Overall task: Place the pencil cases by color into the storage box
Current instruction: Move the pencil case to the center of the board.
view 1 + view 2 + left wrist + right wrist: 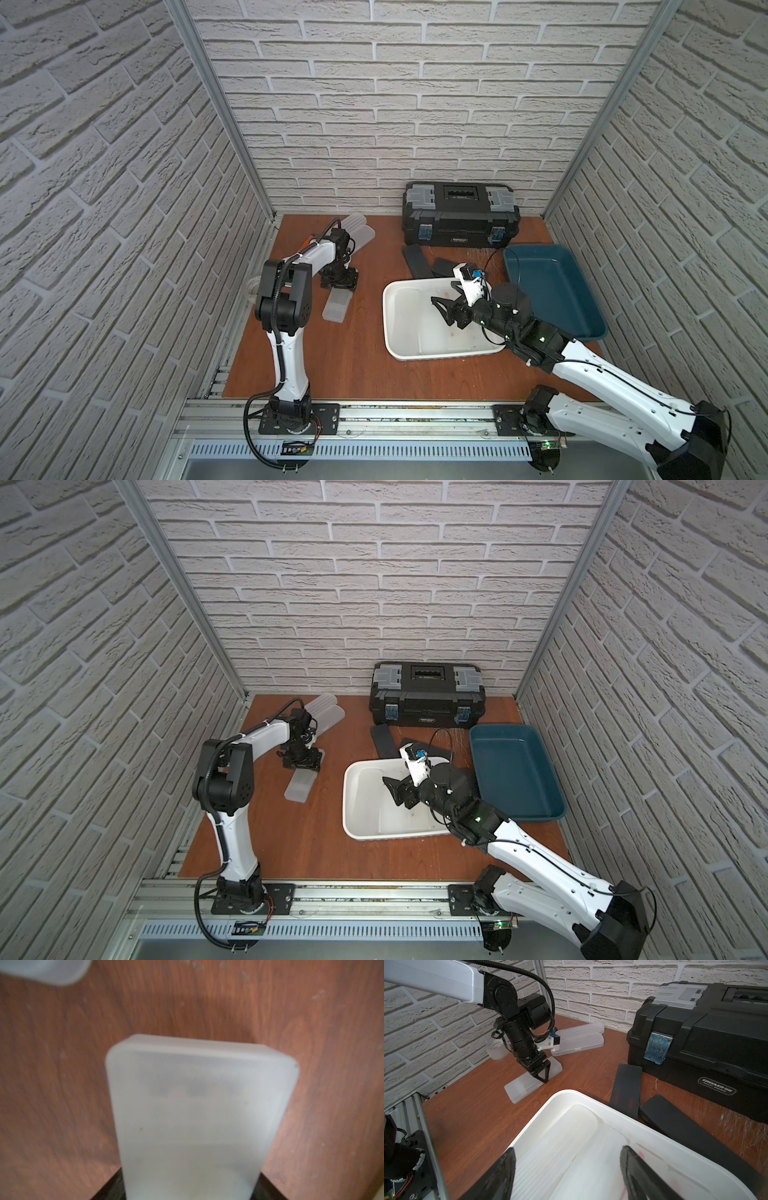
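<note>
We are pinching the frosted pencil case (197,1115) across its width in the left tool (340,289), its long axis running straight ahead along the desk (353,365). Well aside, the right tool (568,1148) is hovering spread, empty, over the white storage box (571,1093).

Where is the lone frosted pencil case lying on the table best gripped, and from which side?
Grip it across its narrow width, coming straight down from above, with the jaws on the two long edges. The frosted case lies flat on the table, so it is too low for a side approach, and its long sides run straight and parallel. The left gripper stands over it that way.
</note>
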Robot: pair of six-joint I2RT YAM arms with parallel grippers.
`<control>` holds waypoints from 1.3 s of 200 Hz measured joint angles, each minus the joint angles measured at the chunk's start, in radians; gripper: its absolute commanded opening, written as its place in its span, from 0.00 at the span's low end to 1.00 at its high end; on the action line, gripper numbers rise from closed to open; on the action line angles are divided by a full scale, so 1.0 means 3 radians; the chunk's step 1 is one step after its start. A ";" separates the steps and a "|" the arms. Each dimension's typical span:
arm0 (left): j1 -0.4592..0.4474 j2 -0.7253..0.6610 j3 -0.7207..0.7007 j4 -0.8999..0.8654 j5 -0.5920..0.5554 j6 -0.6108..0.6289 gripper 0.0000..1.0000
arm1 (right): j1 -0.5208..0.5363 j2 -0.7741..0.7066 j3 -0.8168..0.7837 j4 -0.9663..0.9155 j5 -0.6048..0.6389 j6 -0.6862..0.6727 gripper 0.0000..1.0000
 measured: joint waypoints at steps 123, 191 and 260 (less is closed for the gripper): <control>-0.0355 -0.0650 -0.0465 0.0343 0.0149 -0.1105 0.93 | 0.0058 0.0001 0.0020 -0.0103 0.0033 0.0031 0.80; -0.0097 -0.1275 -0.0266 -0.0033 -0.0214 -0.0682 0.98 | 0.0282 0.0732 0.0736 -0.0645 0.0584 0.0251 0.80; 0.0020 -0.2672 -0.0824 -0.0060 -0.0205 -0.0762 0.98 | 0.1130 0.2408 0.2258 -0.1174 0.1235 0.0863 0.82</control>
